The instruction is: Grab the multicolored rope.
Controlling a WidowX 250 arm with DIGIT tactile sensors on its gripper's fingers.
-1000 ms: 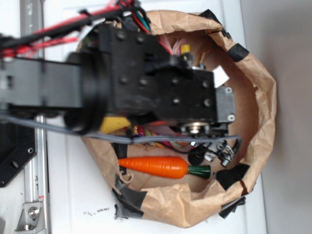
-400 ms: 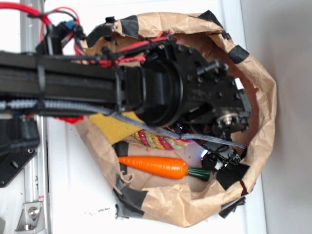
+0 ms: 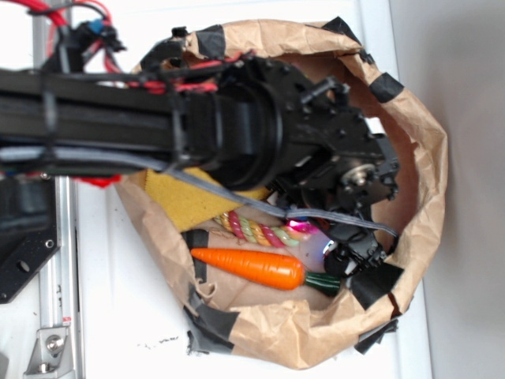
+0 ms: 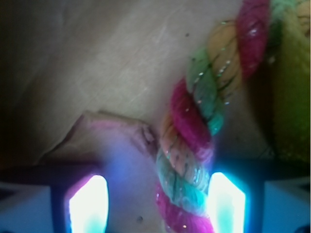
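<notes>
**Two views, claw down in the paper bag at the rope**

Two cameras, differing content. Exterior view: black arm point(image 3: 237, 134) reaches from the left into a crumpled brown paper bag point(image 3: 418, 142) patched with black tape, lying on a white table point(image 3: 118, 316). The arm covers most of the bag's inside. Below it, a short stretch of the multicolored rope point(image 3: 256, 230) shows, pink, yellow and pale green strands, just above an orange carrot point(image 3: 248, 267) with a green tip. A yellow cloth point(image 3: 185, 201) lies to the rope's left. The claw point(image 3: 341, 254) sits low at the right end of the rope, glowing; its opening cannot be read from here.

Wrist view: the claw point(image 4: 156, 204) is open, both fingers point(image 4: 87, 204) lit bright at the bottom edge. The rope point(image 4: 194, 141) runs down from the upper right into the gap, close against the right-hand finger. Nothing is clamped. A paper fold point(image 4: 112, 133) rises left of the rope on the bag floor. Carrot not visible in this view.
</notes>
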